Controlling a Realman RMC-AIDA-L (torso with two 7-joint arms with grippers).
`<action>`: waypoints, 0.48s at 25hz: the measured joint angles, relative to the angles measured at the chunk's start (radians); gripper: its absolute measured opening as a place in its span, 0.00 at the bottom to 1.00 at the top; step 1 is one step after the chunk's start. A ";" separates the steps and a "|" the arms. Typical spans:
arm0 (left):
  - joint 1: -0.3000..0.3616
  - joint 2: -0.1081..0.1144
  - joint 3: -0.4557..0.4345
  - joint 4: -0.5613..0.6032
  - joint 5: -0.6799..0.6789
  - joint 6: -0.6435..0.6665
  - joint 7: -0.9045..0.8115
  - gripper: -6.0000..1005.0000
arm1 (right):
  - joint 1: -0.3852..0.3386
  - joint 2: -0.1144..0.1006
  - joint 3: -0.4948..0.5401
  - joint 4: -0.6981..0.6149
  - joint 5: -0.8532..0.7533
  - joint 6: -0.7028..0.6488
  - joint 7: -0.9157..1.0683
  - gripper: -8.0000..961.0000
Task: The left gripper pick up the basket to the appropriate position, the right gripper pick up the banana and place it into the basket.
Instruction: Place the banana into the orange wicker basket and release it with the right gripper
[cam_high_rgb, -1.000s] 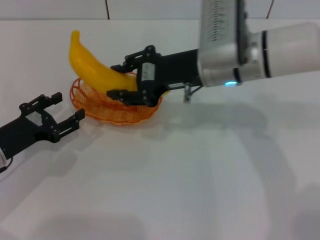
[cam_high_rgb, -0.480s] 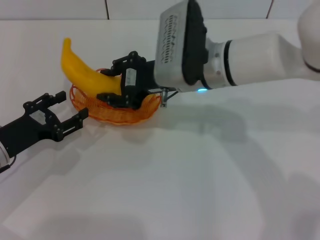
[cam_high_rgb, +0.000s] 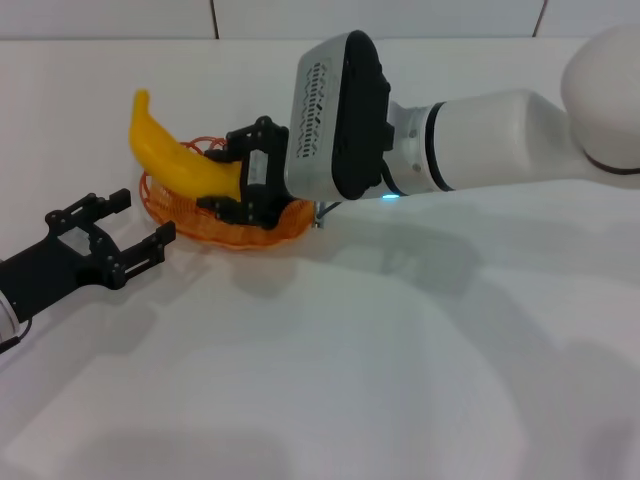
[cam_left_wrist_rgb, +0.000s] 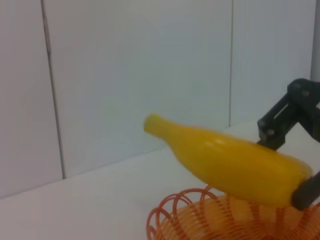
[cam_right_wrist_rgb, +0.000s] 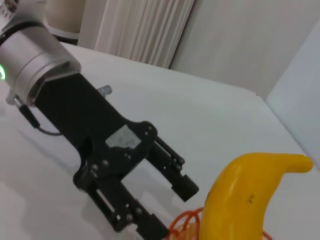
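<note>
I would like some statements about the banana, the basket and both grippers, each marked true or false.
1. The right gripper is shut on the curved bright-yellow banana. True.
2. The banana lies flat inside the small orange wire basket. False: it is held tilted above the basket, one end reaching out past the rim.
3. The left gripper holds the basket's rim. False: it is open and empty, beside the basket.
4. The basket rests on the white table. True.
</note>
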 joint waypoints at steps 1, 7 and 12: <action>0.000 0.000 0.000 0.000 0.000 0.000 0.000 0.75 | 0.007 0.000 -0.002 0.011 0.000 0.001 0.002 0.54; 0.002 0.000 0.002 0.000 -0.001 -0.001 0.000 0.75 | 0.036 -0.001 -0.012 0.059 -0.003 0.004 0.014 0.54; 0.002 0.001 0.002 0.000 -0.001 -0.001 0.000 0.75 | 0.036 -0.001 -0.012 0.059 -0.003 0.005 0.015 0.54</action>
